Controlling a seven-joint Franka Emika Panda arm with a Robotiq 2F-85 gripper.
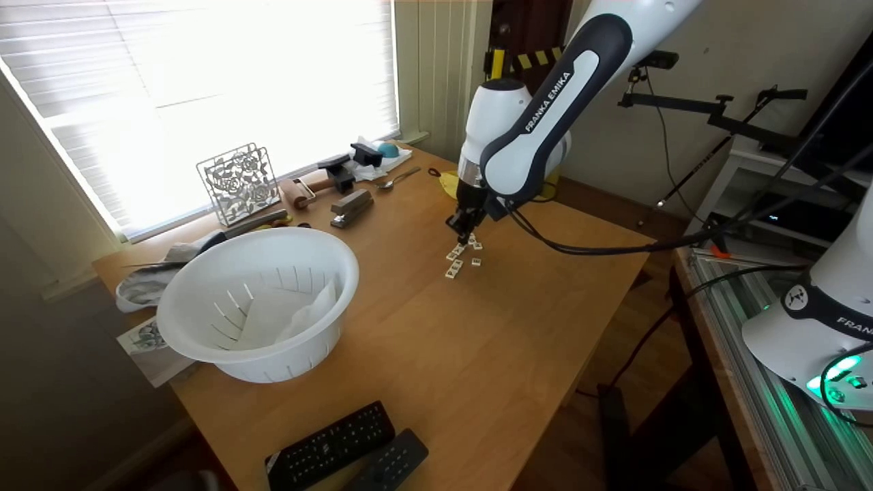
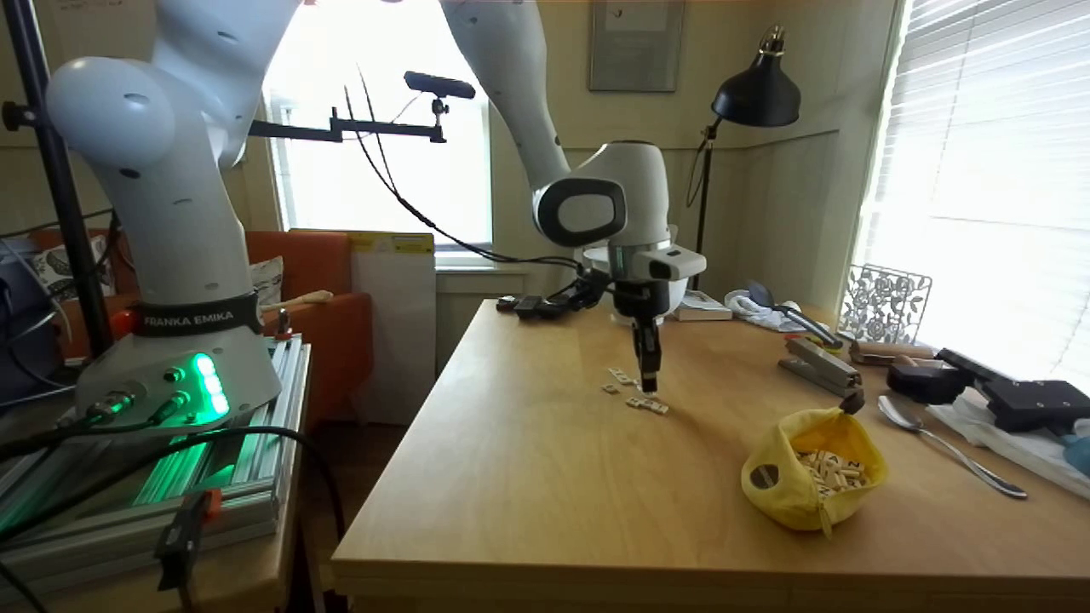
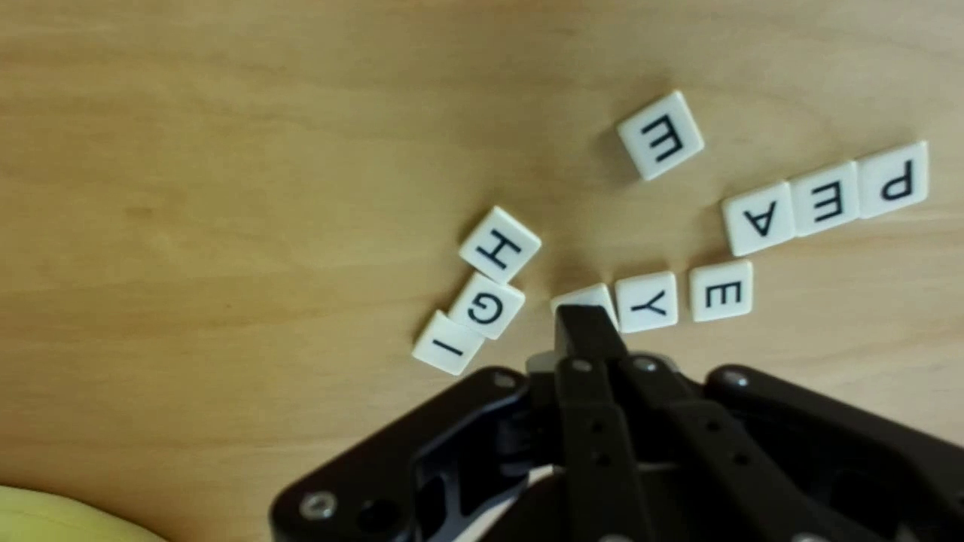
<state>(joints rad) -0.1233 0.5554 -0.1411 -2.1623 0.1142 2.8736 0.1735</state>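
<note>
**Above the wooden table (image 2: 528,502): gripper (image 2: 650,376) closed, part-hidden tile (image 3: 586,296) beneath it**

Contact unclear; Y tile (image 3: 646,301) just beside, then E tile (image 3: 721,290); H-G-I tiles (image 3: 487,306) near, touching one another; P-E-A row (image 3: 826,198) and lone E tile (image 3: 661,135) beyond; yellow bag (image 2: 783,502) farther off

Arm (image 1: 556,109) extended, gripper (image 2: 649,383) downturned, jaws together

From the base (image 2: 153,356), with its green light (image 2: 210,385) lit, the shoulder (image 2: 115,111) leads up beyond the top of an exterior view. The forearm (image 2: 507,81) slopes down to a bent wrist (image 2: 643,196). Below it the gripper hangs nearly vertical, its closed fingers (image 3: 591,331) meeting at the tips.
</note>
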